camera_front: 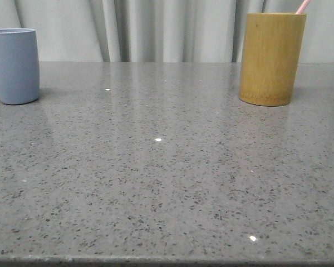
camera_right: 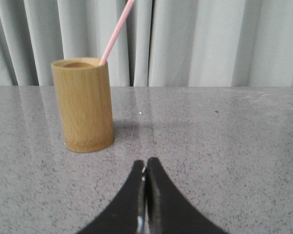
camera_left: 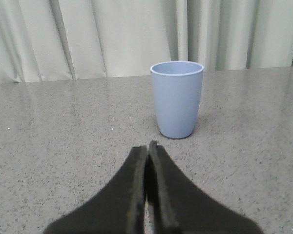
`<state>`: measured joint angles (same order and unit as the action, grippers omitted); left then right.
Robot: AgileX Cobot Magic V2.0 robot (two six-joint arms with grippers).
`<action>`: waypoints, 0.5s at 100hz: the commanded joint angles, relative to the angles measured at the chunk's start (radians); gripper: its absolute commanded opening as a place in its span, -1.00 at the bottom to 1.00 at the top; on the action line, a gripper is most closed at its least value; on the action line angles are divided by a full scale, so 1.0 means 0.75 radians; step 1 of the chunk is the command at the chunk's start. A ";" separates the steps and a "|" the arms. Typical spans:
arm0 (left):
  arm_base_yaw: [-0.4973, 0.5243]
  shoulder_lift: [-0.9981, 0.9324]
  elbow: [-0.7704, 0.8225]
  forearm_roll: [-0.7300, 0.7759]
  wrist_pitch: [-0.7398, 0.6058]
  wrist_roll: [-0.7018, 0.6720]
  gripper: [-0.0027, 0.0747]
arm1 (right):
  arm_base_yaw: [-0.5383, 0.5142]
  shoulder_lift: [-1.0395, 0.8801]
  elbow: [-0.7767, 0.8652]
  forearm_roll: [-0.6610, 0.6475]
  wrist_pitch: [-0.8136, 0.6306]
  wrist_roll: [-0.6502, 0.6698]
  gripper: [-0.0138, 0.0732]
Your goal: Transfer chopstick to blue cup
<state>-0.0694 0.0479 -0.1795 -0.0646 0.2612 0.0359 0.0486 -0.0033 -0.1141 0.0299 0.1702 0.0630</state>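
The blue cup (camera_front: 13, 65) stands upright at the far left of the table; it also shows in the left wrist view (camera_left: 177, 99), empty as far as I can see. A pale pink chopstick (camera_front: 303, 6) sticks out of the bamboo holder (camera_front: 271, 58) at the far right; in the right wrist view the chopstick (camera_right: 115, 31) leans out of the holder (camera_right: 85, 104). My left gripper (camera_left: 147, 147) is shut and empty, short of the blue cup. My right gripper (camera_right: 146, 164) is shut and empty, short of the holder and to its side. Neither gripper shows in the front view.
The grey speckled table (camera_front: 167, 167) stretches between the two containers. A pale curtain (camera_front: 172, 28) hangs behind the table's far edge.
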 commanded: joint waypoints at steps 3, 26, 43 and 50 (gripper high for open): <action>-0.009 0.166 -0.234 -0.036 0.052 -0.011 -0.98 | -0.009 0.084 -0.169 0.012 0.032 -0.016 -0.84; -0.009 0.549 -0.662 -0.056 0.403 -0.011 -0.98 | -0.009 0.345 -0.537 0.012 0.332 -0.016 -0.84; -0.009 0.719 -0.832 -0.097 0.502 -0.011 -0.98 | -0.009 0.554 -0.821 0.012 0.642 -0.016 -0.84; -0.009 0.755 -0.847 -0.115 0.499 -0.011 -0.98 | -0.009 0.622 -0.900 0.012 0.706 -0.016 -0.84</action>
<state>-0.0694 0.5760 -0.7646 -0.1239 0.6832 0.0359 0.0486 0.3964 -0.6984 0.0403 0.6917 0.0630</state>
